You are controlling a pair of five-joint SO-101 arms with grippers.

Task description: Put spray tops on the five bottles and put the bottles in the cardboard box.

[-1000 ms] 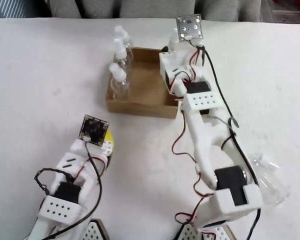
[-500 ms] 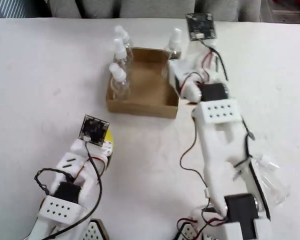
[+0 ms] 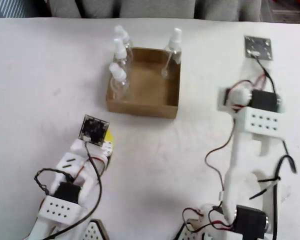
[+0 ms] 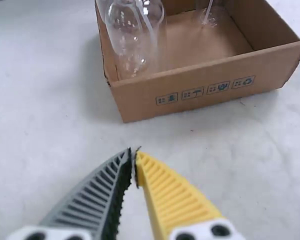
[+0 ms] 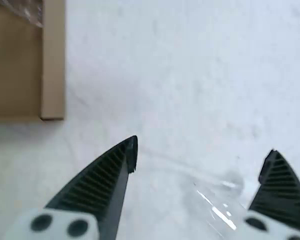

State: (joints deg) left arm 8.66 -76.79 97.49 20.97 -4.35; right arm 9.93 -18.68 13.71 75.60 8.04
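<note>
while the left gripper (image 4: 134,152) is resting low near the table's front edge, its grey and yellow fingers pressed together, bare table (image 3: 155,145) is lying open between it and the cardboard box (image 4: 205,90). the right gripper (image 5: 202,150) is hanging spread wide off the box's right side, with a clear glinting shape (image 5: 217,207) between its fingers. four capped bottles (image 3: 119,80) are standing in the box, three along its left wall and one in the far right corner.

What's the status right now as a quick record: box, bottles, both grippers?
cardboard box: open, top side up
three bottles: upright, spray tops on, along one box wall
fourth bottle: upright, top on, opposite far corner
left gripper: shut, empty, before the box
right gripper: open, beside the box
clear object: under right gripper, possibly the fifth bottle
</note>
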